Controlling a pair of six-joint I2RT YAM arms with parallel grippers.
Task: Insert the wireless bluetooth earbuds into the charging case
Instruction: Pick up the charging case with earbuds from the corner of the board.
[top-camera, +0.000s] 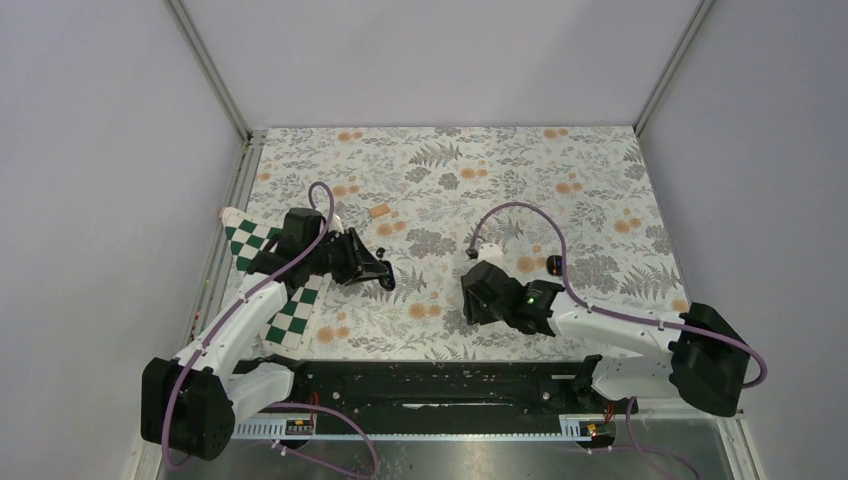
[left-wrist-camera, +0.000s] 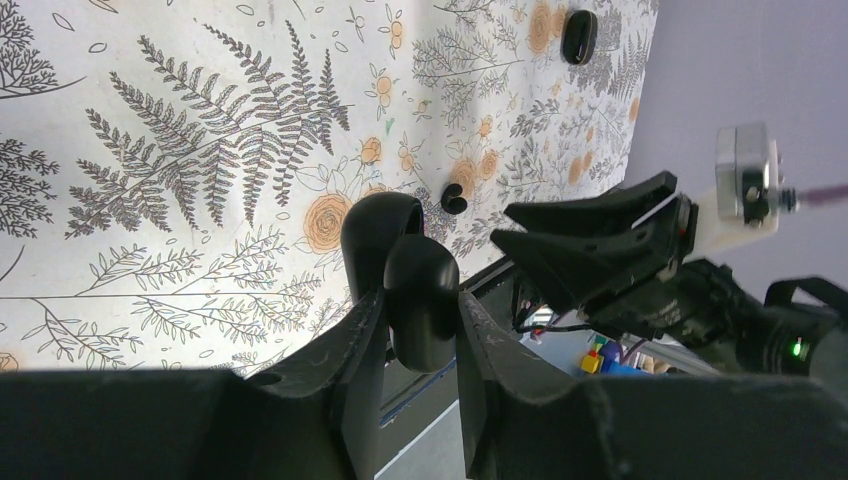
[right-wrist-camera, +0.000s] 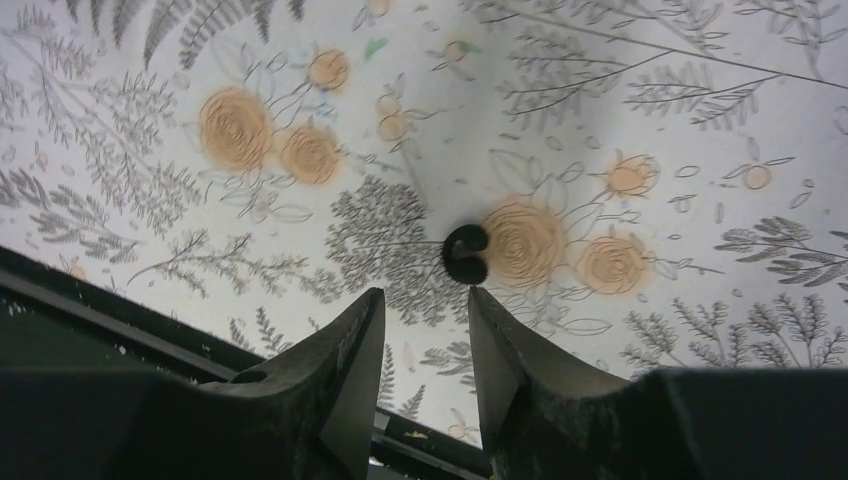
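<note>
My left gripper (top-camera: 383, 277) is shut on the black charging case (left-wrist-camera: 421, 290) and holds it above the table with its lid (left-wrist-camera: 378, 228) open; in the left wrist view the gripper (left-wrist-camera: 420, 300) clamps the case body from both sides. One tiny black earbud (right-wrist-camera: 466, 253) lies on the floral cloth just past the fingertips of my right gripper (right-wrist-camera: 425, 292), which is open and empty. The bud also shows in the left wrist view (left-wrist-camera: 455, 198). My right gripper (top-camera: 470, 298) hovers low, right of the left one. I cannot tell where the second bud is.
A small black oval thing (top-camera: 553, 264) lies to the right of the right gripper, and also shows in the left wrist view (left-wrist-camera: 579, 36). A small tan piece (top-camera: 380, 210) lies further back. A green-white checkered board (top-camera: 290, 315) sits under the left arm.
</note>
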